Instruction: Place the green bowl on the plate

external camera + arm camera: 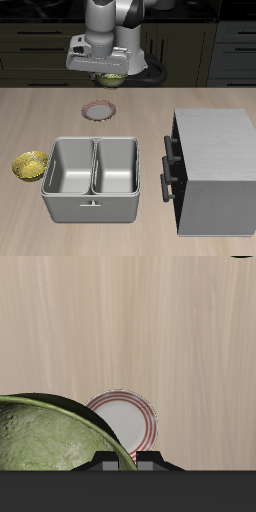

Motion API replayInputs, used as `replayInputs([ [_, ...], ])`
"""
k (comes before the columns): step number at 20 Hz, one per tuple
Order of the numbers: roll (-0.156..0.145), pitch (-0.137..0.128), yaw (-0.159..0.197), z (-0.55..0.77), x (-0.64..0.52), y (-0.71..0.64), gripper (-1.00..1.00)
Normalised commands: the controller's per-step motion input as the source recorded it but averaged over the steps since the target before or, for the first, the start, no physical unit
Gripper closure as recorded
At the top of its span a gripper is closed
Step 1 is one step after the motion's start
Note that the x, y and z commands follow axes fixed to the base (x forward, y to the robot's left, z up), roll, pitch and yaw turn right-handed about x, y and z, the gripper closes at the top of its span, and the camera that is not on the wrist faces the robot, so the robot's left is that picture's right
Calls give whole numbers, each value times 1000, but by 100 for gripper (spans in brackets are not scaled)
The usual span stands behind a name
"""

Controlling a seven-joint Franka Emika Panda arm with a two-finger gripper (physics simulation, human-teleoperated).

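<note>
Your hand [111, 70] is raised above the surface [200, 98], toward its back edge. It carries the green bowl [111, 79], which shows as an olive sliver just under the hand's housing in the exterior view. In the wrist view the green bowl [50, 436] fills the lower left corner of the frame close to the camera, with its mottled inside and light rim visible, and the hand's two fingertips [101, 464] sit at its rim. The fingers are closed onto the rim, so you are holding the bowl clear of the surface.

The plate [99, 109] lies flat on the surface, slightly nearer the front edge than the hand and nearly beneath it. In the wrist view the plate [130, 421] shows its pinkish rim and pale centre, partly covered by the bowl's rim. The bowl is lifted above the plate and is not resting on it.

Nearer the front edge stands a grey two-compartment metal bin [92, 178]. A small yellow bowl [29, 165] rests on the surface just beside the bin. On the bin's other side stands a grey cabinet [214, 170] with dark handles [167, 165] facing the bin.
</note>
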Motion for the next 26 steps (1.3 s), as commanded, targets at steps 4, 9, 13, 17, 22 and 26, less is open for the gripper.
replayInputs([
  [4, -51, -14, -17, -50, -105, -227, 100],
  [9, -52, -2, 2, -93, -87, -167, 100],
  [13, -31, 3, -5, -80, 1, -112, 100],
  [17, -31, 19, 0, -158, 77, -120, 100],
  [22, -13, 21, 7, -162, 94, -63, 100],
  [26, -20, 29, -6, -153, 95, -76, 100],
])
